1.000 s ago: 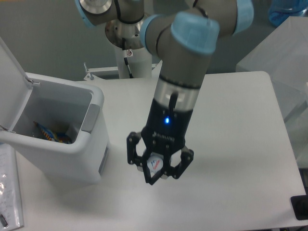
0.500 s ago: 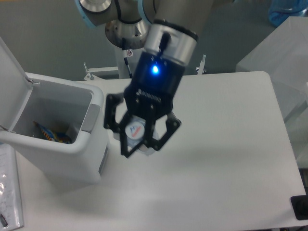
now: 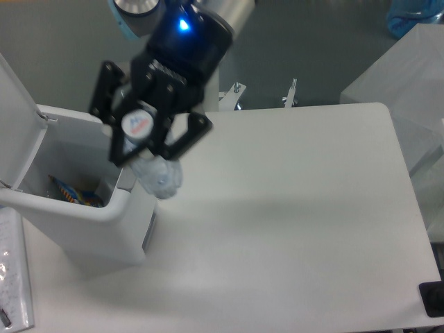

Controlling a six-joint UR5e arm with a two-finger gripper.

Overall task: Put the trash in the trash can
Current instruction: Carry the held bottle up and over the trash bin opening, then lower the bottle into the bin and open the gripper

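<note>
**A:** What am I looking at from my fixed camera?

**B:** I see my black two-finger gripper (image 3: pixel 143 132) held in the air above the far right corner of the white rectangular plastic trash can (image 3: pixel 83 208). Its fingers are closed around a crumpled clear plastic bottle (image 3: pixel 159 175), which hangs below them, just over the can's rim and grey side panel (image 3: pixel 130 173).

**A:** Is there any writing I can read?

**B:** A small round white patch with red and blue marks (image 3: pixel 138 124) sits between the fingers; the marks are too blurred for me to read. A blue light (image 3: pixel 183 26) glows on the gripper's black body. I can make out no lettering on that body.

**A:** And the can itself?

**B:** Its white flip lid (image 3: pixel 15 118) stands open at the far left. Inside, at the bottom, lies something with orange, blue and red colouring (image 3: pixel 73 193); I cannot tell what it is or read any label on it.

**A:** Anything else on the white table (image 3: pixel 291 222)?

**B:** At the lower left edge lies a clear plastic sheet with faint print (image 3: pixel 10 277), too small for me to read. A black object (image 3: pixel 433 298) sits at the lower right corner.
</note>
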